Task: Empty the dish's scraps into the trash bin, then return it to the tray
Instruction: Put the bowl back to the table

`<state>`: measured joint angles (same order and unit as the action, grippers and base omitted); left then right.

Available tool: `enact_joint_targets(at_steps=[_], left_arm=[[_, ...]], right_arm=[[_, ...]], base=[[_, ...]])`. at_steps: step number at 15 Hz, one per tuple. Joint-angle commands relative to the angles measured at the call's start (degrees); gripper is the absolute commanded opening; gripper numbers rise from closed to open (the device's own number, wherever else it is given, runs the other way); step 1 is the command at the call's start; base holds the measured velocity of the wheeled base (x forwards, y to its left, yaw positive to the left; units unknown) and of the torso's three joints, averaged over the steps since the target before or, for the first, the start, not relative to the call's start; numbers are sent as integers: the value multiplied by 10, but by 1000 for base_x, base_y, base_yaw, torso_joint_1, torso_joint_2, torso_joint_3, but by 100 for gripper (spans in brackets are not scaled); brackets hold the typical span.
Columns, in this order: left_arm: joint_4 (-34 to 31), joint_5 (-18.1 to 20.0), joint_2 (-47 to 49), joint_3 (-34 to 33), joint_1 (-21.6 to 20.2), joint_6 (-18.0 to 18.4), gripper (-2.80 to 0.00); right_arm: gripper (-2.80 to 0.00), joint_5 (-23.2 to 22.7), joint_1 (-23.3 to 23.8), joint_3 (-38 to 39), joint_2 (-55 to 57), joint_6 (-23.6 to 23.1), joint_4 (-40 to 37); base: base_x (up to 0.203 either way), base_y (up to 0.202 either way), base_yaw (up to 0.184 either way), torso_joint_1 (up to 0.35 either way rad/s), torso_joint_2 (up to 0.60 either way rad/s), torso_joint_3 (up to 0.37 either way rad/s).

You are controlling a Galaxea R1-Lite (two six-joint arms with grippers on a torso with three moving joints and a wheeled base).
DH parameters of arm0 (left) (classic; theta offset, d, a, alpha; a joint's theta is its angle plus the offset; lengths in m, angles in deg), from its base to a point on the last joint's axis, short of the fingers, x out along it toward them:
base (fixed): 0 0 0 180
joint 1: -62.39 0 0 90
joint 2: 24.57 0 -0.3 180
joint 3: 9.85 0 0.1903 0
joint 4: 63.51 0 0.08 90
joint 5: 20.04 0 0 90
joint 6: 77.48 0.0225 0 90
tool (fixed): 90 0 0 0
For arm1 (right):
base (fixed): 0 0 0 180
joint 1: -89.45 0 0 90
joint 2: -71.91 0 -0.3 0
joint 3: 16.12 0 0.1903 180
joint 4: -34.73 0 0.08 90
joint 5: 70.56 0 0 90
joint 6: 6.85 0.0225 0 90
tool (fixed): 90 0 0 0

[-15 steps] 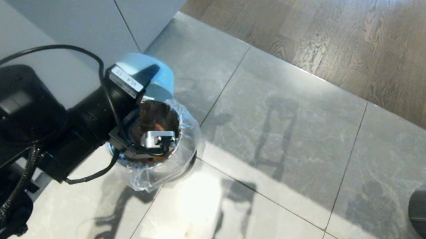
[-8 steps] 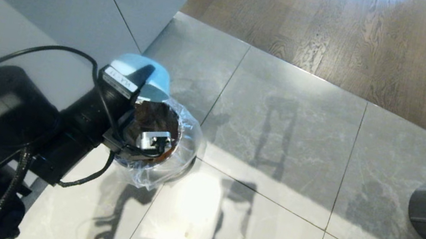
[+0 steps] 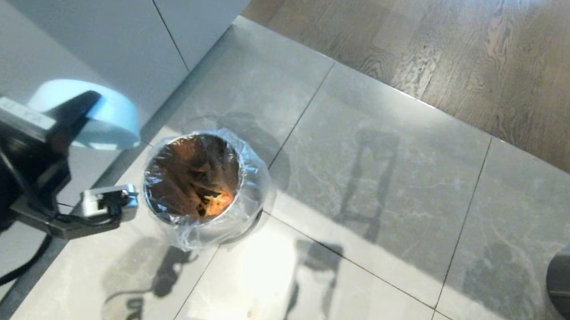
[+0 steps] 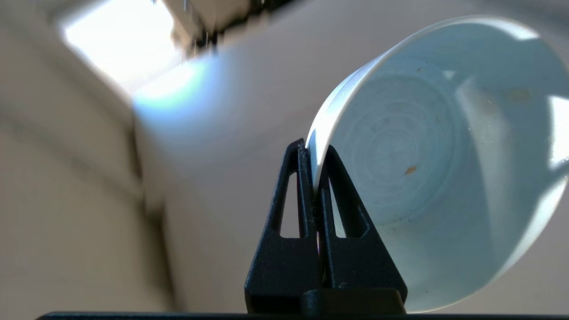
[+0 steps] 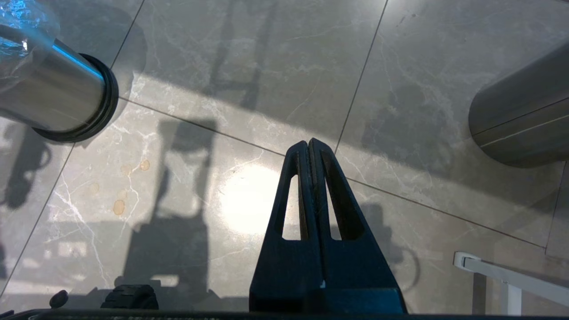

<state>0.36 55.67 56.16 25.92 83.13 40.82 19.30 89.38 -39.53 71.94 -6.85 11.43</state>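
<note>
L gripper (image 4: 314,178) is pinching the dish (image 4: 426,160) by its rim, holding it tipped w/ the inside bare, beside the trash bin (image 3: 204,184) where the scraps (image 3: 198,186) are lying. R gripper (image 5: 310,151) is hanging closed, empty. Tray's not showing.

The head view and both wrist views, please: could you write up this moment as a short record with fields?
Dish: small pale-blue glossy round bowl, tipped, emptied apart from a few crumbs, beside the bin rather than over it.
Left gripper: shut on the bowl's rim.
Trash bin: small shiny metal bin with clear plastic liner, standing on the grey tiled floor.
Scraps: orange and brown pieces inside the bin.
Right gripper: shut, empty, above the floor.
Tray: not in view.
</note>
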Motion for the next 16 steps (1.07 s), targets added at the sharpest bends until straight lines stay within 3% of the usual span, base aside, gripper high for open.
enact_joint_targets(at_steps=[1, 3, 6, 9, 11, 13, 14, 15, 16], left_arm=[[6, -15, -102, -56, -53, -11, -280], [-7, -76, -167, -120, -80, -86, -280], [-97, -189, -249, -124, -93, -193, -280], [-253, -260, -293, -124, -94, -395, -280], [-414, -269, -325, -124, -92, -592, -280], [-592, -244, -370, -124, -85, -822, -280], [-672, -202, -399, -124, -79, -923, -280], [-726, -113, -431, -122, -77, -990, -280], [-751, -30, -450, -122, -83, -1026, -280]], right_arm=[[-280, 0, 0, 0, 0, 0, 0], [-280, 0, 0, 0, 0, 0, 0], [-280, 0, 0, 0, 0, 0, 0], [-280, 0, 0, 0, 0, 0, 0], [-280, 0, 0, 0, 0, 0, 0], [-280, 0, 0, 0, 0, 0, 0], [-280, 0, 0, 0, 0, 0, 0], [-280, 0, 0, 0, 0, 0, 0], [-280, 0, 0, 0, 0, 0, 0]], base=[[0, 0, 0, 0, 0, 0], [0, 0, 0, 0, 0, 0], [0, 0, 0, 0, 0, 0], [0, 0, 0, 0, 0, 0], [0, 0, 0, 0, 0, 0], [0, 0, 0, 0, 0, 0], [0, 0, 0, 0, 0, 0], [0, 0, 0, 0, 0, 0], [0, 0, 0, 0, 0, 0]])
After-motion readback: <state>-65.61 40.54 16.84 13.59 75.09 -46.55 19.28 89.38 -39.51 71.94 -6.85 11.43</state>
